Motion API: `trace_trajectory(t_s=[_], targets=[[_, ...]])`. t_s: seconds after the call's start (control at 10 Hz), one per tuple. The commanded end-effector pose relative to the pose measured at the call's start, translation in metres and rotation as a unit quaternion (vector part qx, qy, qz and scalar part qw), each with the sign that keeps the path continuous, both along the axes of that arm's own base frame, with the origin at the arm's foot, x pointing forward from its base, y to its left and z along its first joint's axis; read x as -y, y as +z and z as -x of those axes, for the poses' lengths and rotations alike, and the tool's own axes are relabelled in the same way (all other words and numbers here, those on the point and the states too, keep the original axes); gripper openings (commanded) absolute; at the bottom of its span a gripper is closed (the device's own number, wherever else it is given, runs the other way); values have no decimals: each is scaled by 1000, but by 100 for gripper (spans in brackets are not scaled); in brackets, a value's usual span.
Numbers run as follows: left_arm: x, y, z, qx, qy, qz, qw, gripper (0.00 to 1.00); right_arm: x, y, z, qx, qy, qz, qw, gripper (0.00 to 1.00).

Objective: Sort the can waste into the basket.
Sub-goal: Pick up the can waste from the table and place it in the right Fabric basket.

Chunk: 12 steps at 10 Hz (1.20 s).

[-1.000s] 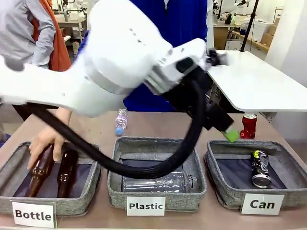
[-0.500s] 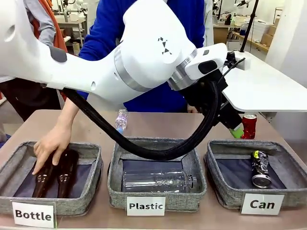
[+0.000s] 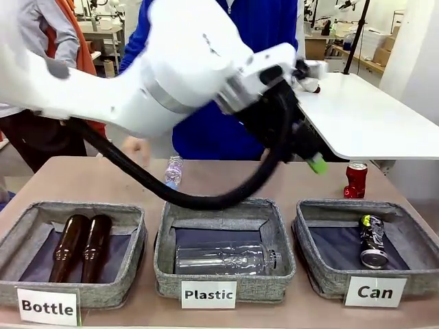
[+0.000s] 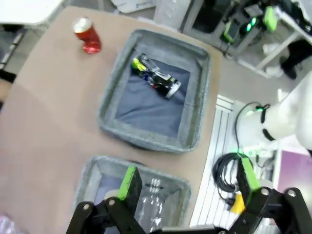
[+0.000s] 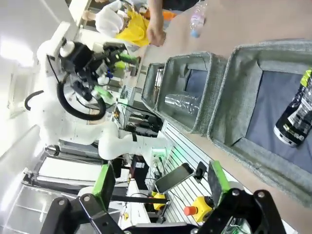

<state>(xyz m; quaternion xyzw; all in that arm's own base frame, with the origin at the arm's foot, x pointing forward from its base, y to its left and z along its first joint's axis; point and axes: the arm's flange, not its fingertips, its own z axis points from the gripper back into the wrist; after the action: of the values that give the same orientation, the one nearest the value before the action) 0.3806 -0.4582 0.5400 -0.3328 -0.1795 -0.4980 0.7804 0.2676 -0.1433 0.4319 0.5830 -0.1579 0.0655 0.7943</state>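
Wide open and empty: the left gripper (image 4: 187, 178) and right gripper (image 5: 161, 180). A black hose (image 3: 206, 200) crosses mid-frame before the Plastic basket (image 3: 164, 274); the red can (image 3: 355, 179) stands at right, behind the Can basket (image 3: 322, 281).

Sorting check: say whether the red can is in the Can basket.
Out. The red can stands on the table behind the Can basket; the black can lies inside.

Robot's left arm (image 3: 178, 75) stretches from 9 o'clock across to 3 o'clock, left claw (image 4: 189, 176) wide apart, empty. Right claw (image 5: 161, 179) wide apart, empty.
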Motion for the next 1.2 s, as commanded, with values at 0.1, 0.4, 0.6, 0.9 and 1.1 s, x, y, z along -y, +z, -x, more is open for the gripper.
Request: trace_trajectory(t_s=[0.1,0.4,0.6,0.9,1.1], targets=[[-120,16,-13,-60,117,23,991,100,-107,12,-32,0,78,55,995,100],[-266,-16,-12,-190,245,111,944,100,-198,16,-56,-37,144,-8,989,100],[-358,-53,8,-274,266,158,911,100,-214,18,-68,-73,118,-37,990,100],[-468,-134,58,-342,276,245,864,100,-158,9,-80,-111,38,-58,991,100],[-480,-162,61,-358,249,281,855,100,-114,5,-78,-106,-30,-71,991,100]])
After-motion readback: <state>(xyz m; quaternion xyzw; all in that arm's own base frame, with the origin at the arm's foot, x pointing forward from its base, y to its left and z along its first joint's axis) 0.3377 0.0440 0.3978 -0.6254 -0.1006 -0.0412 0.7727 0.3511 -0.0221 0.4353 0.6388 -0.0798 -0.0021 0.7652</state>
